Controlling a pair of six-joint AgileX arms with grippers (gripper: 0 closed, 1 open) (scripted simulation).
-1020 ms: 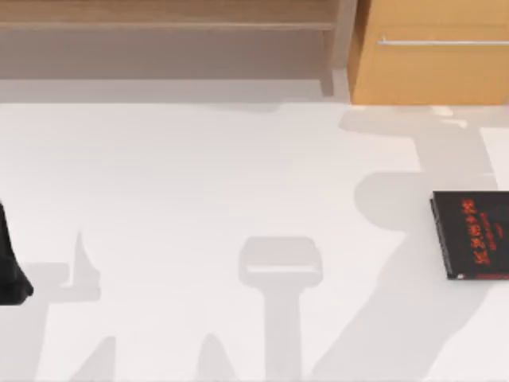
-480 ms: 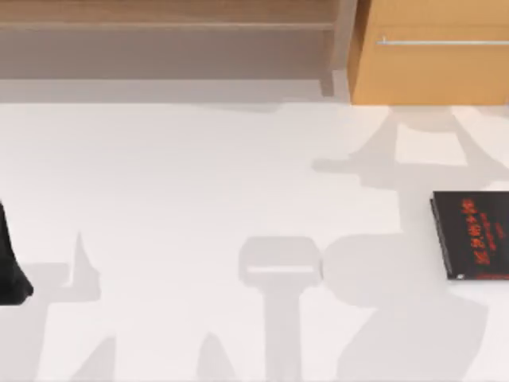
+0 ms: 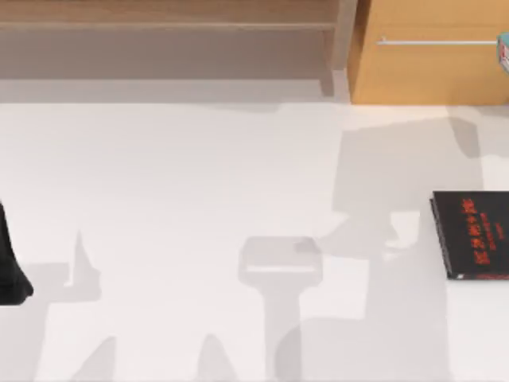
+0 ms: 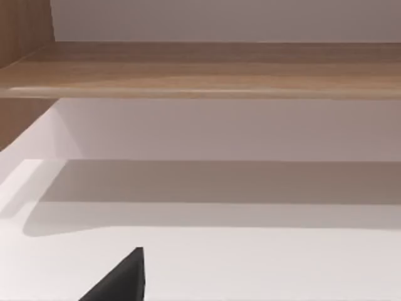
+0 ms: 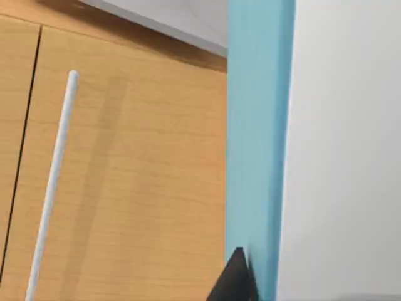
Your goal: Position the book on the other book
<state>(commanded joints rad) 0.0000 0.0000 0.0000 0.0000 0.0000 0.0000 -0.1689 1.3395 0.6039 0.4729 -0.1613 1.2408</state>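
The other book, thin and black with red lettering, lies flat on the white table at the far right. A sliver of the teal book shows at the top view's right edge, high in front of the cabinet. In the right wrist view the book's teal cover stands as an upright band, and a black fingertip of my right gripper rests against it. My left arm is parked at the table's left edge, and one of its fingertips shows in the left wrist view.
A wooden shelf runs along the back of the table. A tan cabinet with a metal bar handle stands at the back right. Arm shadows fall across the white tabletop.
A sliver of the teal book has come into the top view at its right edge. The shadow of the right arm and book has shifted across the table's right half. The left arm has stayed put.
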